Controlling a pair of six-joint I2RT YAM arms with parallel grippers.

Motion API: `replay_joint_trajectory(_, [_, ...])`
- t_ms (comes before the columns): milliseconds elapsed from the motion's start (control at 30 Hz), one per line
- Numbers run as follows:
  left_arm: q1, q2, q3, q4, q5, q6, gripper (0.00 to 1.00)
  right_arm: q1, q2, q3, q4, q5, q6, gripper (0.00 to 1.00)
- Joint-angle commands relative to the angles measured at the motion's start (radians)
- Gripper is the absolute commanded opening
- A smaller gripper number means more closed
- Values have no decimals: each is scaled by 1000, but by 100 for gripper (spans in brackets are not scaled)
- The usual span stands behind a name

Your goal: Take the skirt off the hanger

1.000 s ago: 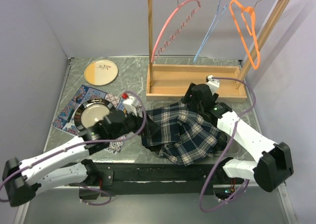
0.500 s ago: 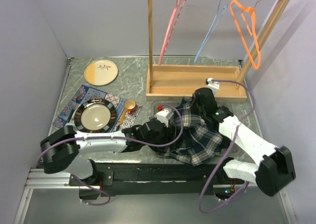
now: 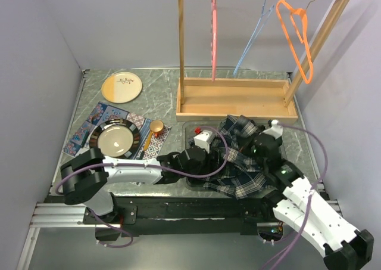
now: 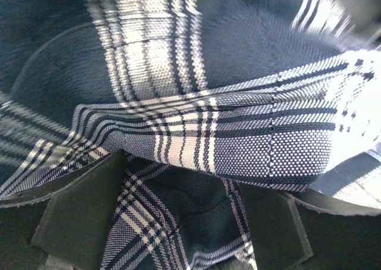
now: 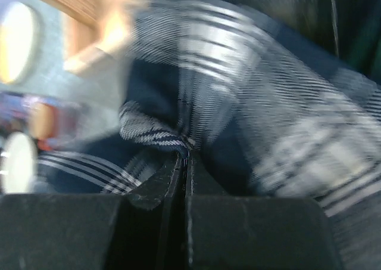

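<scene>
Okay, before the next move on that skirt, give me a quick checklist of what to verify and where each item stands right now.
1. Skirt off the pink hanger: ok. It lies heaped on the table, and the hanger hangs bare on the rack.
2. Right tool gripping cloth: ok. It is shut, and a fold of the skirt looks pinched at its tips.
3. Left tool open: ok. Its fingers are spread.
4. Left tool free of cloth: not ok. Fabric sits between its fingers.
5. Skirt clear of the rack base: cannot tell. Its far edge lies right by it.
</scene>
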Motion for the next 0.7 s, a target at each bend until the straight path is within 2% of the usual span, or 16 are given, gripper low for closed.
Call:
replay_joint_trajectory(0, [3,64,29,-17,-95,-62,82,13,74,-166,28,-70,154,0])
replay_joint_trajectory(167, [3,65,88,-118,-138,-81,84,16,240,-209,94,-36,187,0])
replay_joint_trajectory(233, [1,48,114,-207,-162,-75,84,14,245,-223,114,-24,188,0])
replay_joint_trajectory(333, [-8,-55,177,-328,-187,-55,85,14,231,-228,130,-4,187,0])
replay_joint_trajectory(533, [-13,-211,224,-392,-149,-33,86,14,214,-207,113,8,178,0])
replay_joint_trajectory(600, [-22,-219,230,-393,-141,-59,85,14,199,-185,73,13,169,2])
replay_joint_trajectory(667, [-46,-219,230,-384,-153,-61,85,14,184,-133,4,21,153,11])
